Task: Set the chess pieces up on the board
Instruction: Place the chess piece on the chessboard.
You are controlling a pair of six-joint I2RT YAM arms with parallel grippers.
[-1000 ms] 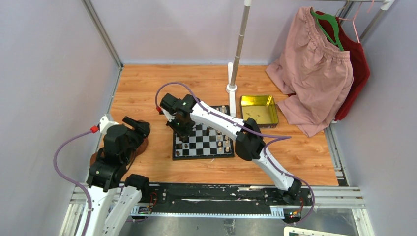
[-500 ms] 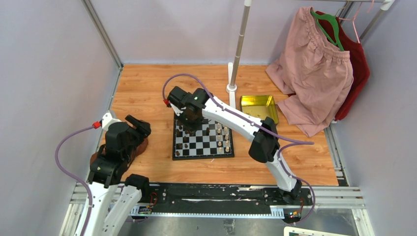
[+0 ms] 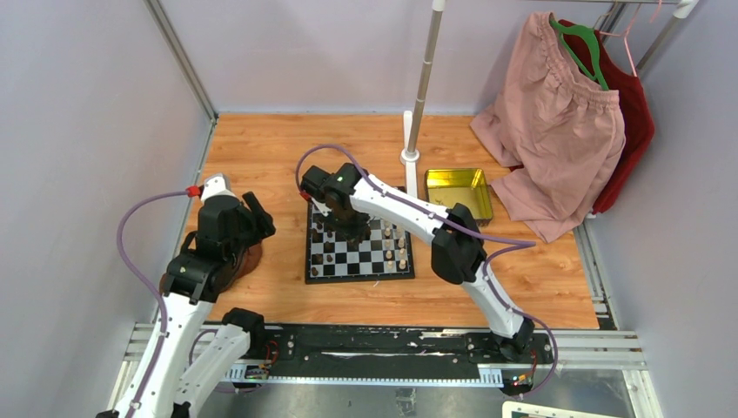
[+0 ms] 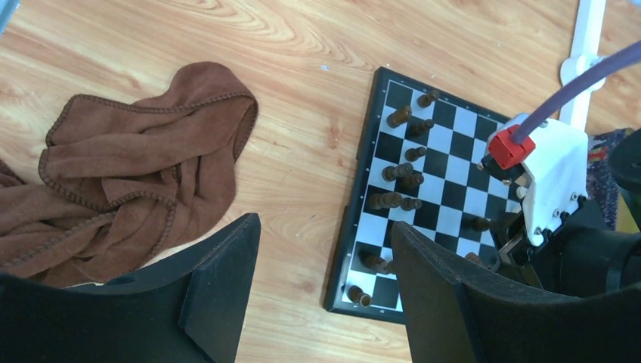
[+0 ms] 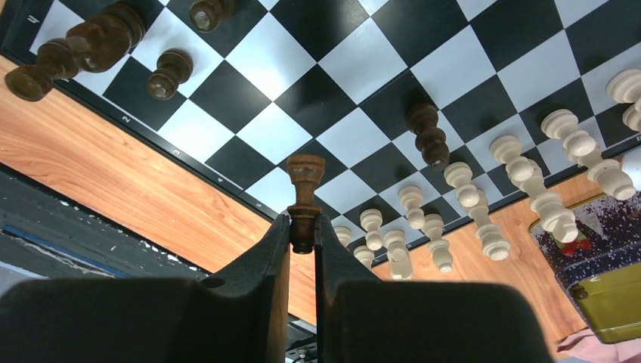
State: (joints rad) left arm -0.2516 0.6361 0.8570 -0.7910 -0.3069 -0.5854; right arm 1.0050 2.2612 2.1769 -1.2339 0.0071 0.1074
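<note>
Left tool (image 4: 325, 227) now nearer board (image 4: 452, 144)

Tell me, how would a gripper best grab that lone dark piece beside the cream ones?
Probably by its slim upper body, from straight above: the dark piece stands upright and narrow, and cream pieces crowd one side, so the fingers should close in from its free sides.

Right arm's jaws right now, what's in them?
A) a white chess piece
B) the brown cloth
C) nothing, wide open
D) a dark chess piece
D: the right wrist view shows the right arm's jaws closed on one end of a dark brown piece, held over the board, while the white pieces stand untouched.
</note>
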